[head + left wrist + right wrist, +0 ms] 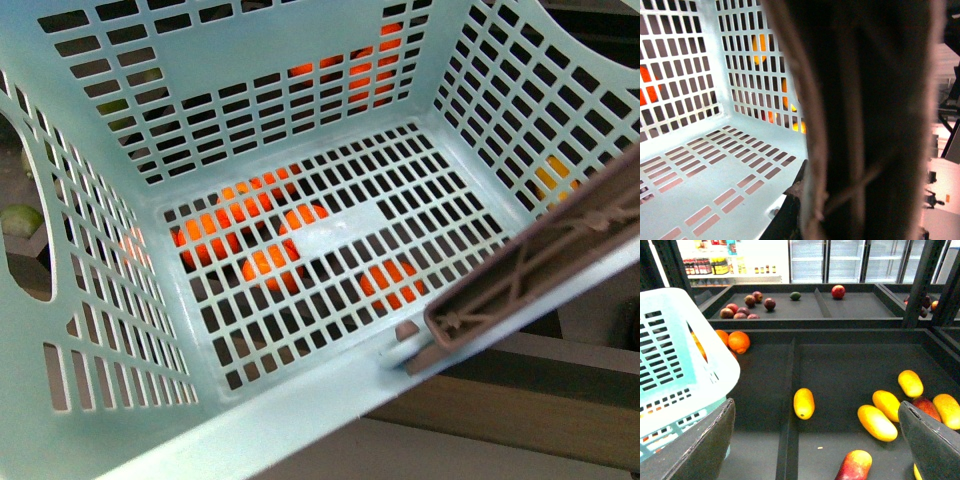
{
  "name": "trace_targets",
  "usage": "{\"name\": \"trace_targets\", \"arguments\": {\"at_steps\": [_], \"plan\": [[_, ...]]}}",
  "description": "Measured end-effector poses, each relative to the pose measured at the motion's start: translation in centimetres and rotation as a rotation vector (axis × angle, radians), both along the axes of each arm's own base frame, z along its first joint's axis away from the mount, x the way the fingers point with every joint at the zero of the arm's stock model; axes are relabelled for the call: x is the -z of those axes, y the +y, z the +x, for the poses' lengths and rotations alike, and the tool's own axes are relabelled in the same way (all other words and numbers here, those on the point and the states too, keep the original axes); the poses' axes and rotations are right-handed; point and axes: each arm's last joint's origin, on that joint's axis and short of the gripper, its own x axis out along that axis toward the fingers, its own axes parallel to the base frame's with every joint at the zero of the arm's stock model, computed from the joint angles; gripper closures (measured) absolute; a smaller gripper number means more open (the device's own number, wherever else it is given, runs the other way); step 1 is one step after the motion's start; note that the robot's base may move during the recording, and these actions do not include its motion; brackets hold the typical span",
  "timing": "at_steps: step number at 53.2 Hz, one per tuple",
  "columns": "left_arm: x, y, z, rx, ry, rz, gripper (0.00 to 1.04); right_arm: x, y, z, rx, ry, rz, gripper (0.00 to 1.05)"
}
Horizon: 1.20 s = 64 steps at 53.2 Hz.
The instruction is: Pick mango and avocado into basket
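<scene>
From the front camera I see almost only the basket [300, 60], tipped toward me, and its slotted floor is bare. Its brown handle [540, 270] crosses at 4 o'clock. Through the floor slots, around the centre and toward 9 o'clock, some orange fruit [265, 265] glows from beneath. At 9 o'clock a pale green fruit [20, 218] shows through the oval cut-out. No arm appears in this view.

The left wrist camera gives the same basket from inside, but the handle stands very close and blurred before the lens. It hides the fingers of the left gripper, so I cannot tell whether they clench on something.

Only the right wrist camera shows the shelves. The right gripper [816, 410] has its fingers [700, 445] spread wide apart and holds nothing. Between them, on the dark lower tray [850, 365], the mango [804, 403] lies alone, just beside the tray divider, not yet in the basket. Well apart from it lie several other yellow mangoes [886, 405] and a red-blushed mango [853, 465]. Two oranges [738, 341] sit just beside the basket wall. The avocado [795, 296] rests on the farther upper tray [860, 307], between a group of dark red fruits [750, 301] and a red apple [838, 291].
</scene>
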Motion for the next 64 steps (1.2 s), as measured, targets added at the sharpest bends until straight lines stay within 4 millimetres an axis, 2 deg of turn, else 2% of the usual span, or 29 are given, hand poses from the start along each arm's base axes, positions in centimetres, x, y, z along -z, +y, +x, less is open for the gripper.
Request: {"name": "trace_targets", "arguments": {"at_steps": [6, 27, 29, 31, 34, 37, 51, 58, 64], "plan": [[0.0, -0.7, -0.6, 0.029, 0.0, 0.0, 1.0, 0.0, 0.0, 0.0, 0.0, 0.0, 0.0, 0.09], [0.0, -0.6, -0.5, 0.021, -0.007, 0.007, 1.0, 0.0, 0.0, 0.0, 0.001, 0.001, 0.0, 0.09], [0.0, -0.6, -0.5, 0.021, -0.007, 0.007, 1.0, 0.1, 0.0, 0.1, 0.049, 0.065, 0.037, 0.09], [0.0, -0.6, -0.5, 0.021, -0.008, 0.009, 1.0, 0.1, -0.2, 0.2, 0.188, 0.277, 0.097, 0.09], [0.0, -0.6, -0.5, 0.02, -0.008, 0.009, 1.0, 0.4, -0.8, 0.6, 0.335, 0.476, 0.156, 0.09], [0.0, -0.6, -0.5, 0.024, -0.011, 0.01, 1.0, 1.0, -1.5, 1.2, 0.4, 0.54, 0.204, 0.09], [0.0, -0.6, -0.5, 0.024, -0.009, 0.008, 1.0, 1.0, -6.5, 4.0, 0.519, 0.52, 0.24, 0.09], [0.0, -0.6, -0.5, 0.022, -0.012, 0.011, 1.0, 1.7, -10.3, 7.4, 0.531, 0.526, 0.105, 0.09], [0.0, -0.6, -0.5, 0.025, -0.01, 0.009, 1.0, 2.7, -12.4, 9.6, 0.519, 0.555, 0.016, 0.09]]}}
